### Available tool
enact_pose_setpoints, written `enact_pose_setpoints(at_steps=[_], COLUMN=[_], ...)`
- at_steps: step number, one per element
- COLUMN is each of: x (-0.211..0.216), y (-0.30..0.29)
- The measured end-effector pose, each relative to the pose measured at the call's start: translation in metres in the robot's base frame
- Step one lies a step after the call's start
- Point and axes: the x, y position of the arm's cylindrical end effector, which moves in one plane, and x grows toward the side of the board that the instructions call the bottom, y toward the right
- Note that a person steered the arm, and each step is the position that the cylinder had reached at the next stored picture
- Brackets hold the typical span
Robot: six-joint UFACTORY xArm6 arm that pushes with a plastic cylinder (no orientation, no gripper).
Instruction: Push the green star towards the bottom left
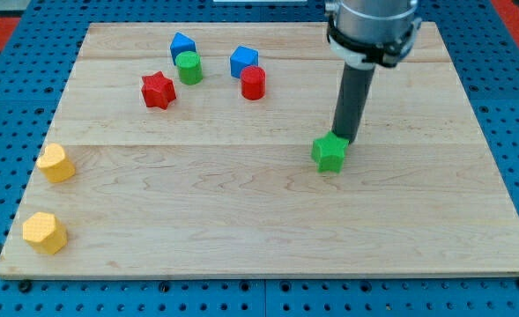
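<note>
The green star (329, 152) lies on the wooden board (241, 220), right of the middle. My tip (344, 139) rests against the star's upper right edge, touching it. The dark rod rises from there to the arm's grey body at the view's top.
A red star (158, 90), a green cylinder (189, 67), two blue blocks (182, 44) (243, 62) and a red cylinder (253, 82) cluster at the upper left. Two yellow blocks (55, 163) (45, 232) sit by the board's left edge.
</note>
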Motion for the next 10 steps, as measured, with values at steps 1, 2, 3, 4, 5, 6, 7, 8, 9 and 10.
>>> enact_pose_setpoints(at_steps=[1,2,3,4,5,6,7,8,9,10], x=[0.038,0.078,0.11,0.118,0.125,0.125,0.124,0.137,0.166,0.166], y=[-0.028,-0.069,-0.093,-0.081,-0.078,-0.125,-0.152,-0.127,-0.147,-0.184])
